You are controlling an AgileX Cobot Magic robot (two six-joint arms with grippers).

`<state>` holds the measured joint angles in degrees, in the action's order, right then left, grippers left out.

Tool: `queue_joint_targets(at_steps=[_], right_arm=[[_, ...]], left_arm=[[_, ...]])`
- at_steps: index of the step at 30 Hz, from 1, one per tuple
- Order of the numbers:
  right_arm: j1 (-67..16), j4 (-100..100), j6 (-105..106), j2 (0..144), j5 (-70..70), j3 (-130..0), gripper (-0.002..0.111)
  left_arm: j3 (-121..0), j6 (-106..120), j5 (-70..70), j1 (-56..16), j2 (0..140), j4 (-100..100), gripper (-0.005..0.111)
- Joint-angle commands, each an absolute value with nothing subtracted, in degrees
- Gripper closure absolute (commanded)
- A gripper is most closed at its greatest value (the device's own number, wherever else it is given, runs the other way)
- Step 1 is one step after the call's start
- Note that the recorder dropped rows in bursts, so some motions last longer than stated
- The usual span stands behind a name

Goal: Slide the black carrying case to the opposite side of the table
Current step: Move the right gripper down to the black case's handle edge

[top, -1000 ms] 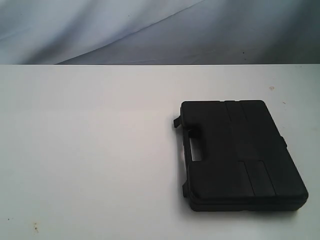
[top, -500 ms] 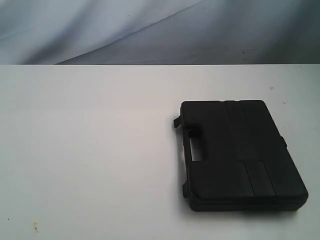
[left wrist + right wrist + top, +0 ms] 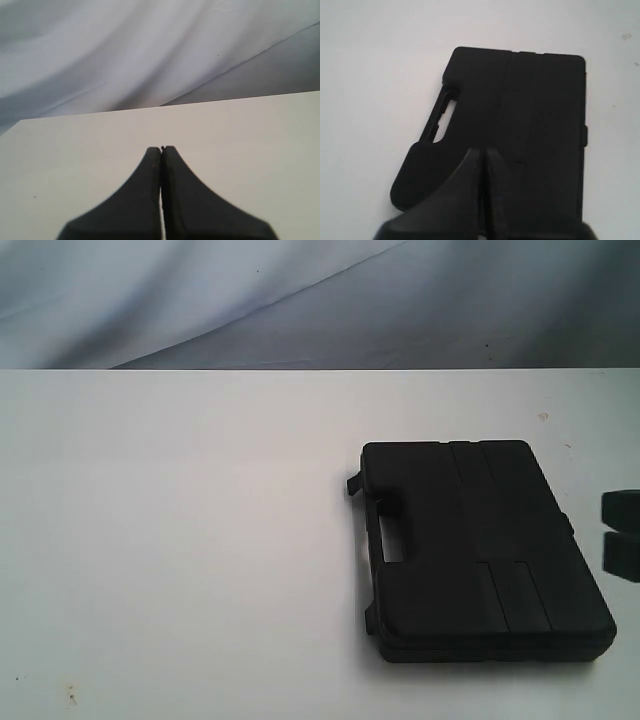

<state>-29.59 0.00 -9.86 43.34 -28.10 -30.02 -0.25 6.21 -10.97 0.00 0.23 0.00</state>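
The black case [image 3: 480, 550] lies flat on the right half of the white table [image 3: 180, 540], its handle slot [image 3: 390, 538] facing left. A dark tip of my right gripper [image 3: 618, 528] shows at the exterior view's right edge, just right of the case and apart from it. In the right wrist view that gripper [image 3: 482, 151] is shut and empty, with the case [image 3: 530, 110] beyond its fingertips. My left gripper [image 3: 161, 149] is shut on nothing over bare table [image 3: 260, 150]; the case does not show in that view.
A grey-blue cloth backdrop [image 3: 300, 300] hangs behind the table's far edge. A few small specks [image 3: 70, 695] mark the front left of the tabletop. The left half of the table is bare white surface.
My right gripper has come into the exterior view at the right edge, beside the case. The case has not moved.
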Motion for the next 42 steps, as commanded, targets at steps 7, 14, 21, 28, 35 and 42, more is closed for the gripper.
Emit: queue_joint_targets(at_steps=[7,14,21,28,35,42], right_arm=[[-40.10,-2.32,-16.96,60.62,-25.48,-39.67,0.108],[-42.83,-2.32,-18.53,72.35,-25.73,-46.33,0.108],[-42.88,-2.19,-22.94,82.46,-26.65,-51.40,0.108],[-42.88,-2.19,-24.47,90.21,-31.61,-56.74,0.108],[-42.88,-2.19,-24.59,96.48,-35.92,-62.09,0.108],[-42.88,-2.19,-25.34,101.37,-38.06,-66.16,0.108]], left_arm=[[0.00,6.18,-10.45,0.00,0.00,-0.81,0.107],[0.00,6.18,-10.45,0.00,0.00,-0.81,0.107],[0.00,6.18,-10.45,0.00,0.00,-0.81,0.107],[0.00,6.18,-10.45,0.00,0.00,-0.81,0.107],[0.00,6.18,-10.45,0.00,0.00,-0.81,0.107],[0.00,6.18,-10.45,0.00,0.00,-0.81,0.107]])
